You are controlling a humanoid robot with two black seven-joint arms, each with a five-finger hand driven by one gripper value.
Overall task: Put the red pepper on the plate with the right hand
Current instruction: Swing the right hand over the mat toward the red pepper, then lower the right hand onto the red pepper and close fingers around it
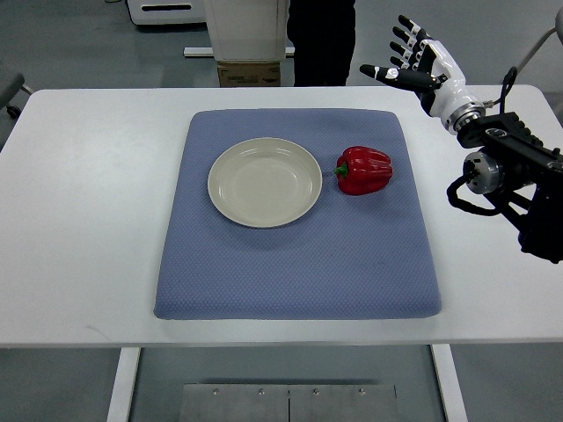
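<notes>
the right hand [413,60] is raised above the far right corner of the white table [79,220], with its fingers spread wide and holding nothing; its arm comes in from the right edge. the red bell pepper [363,170] lies below and to the left of the hand, well apart from it, on the blue mat [299,272], on its side with the green stem pointing away from the hand toward the cream plate [265,182]. the plate is just beside the pepper, on its far side from the hand, and it is bare. i think the main risk is the pepper's smooth, rounded skin: if the fingers close off centre, it can slip or roll out toward the plate. a push from the side could also knock the plate out of place. when it is set down too near the plate's rim, it can roll off again. the left hand does not show. i can read no brand, label or writing anywhere.
</notes>
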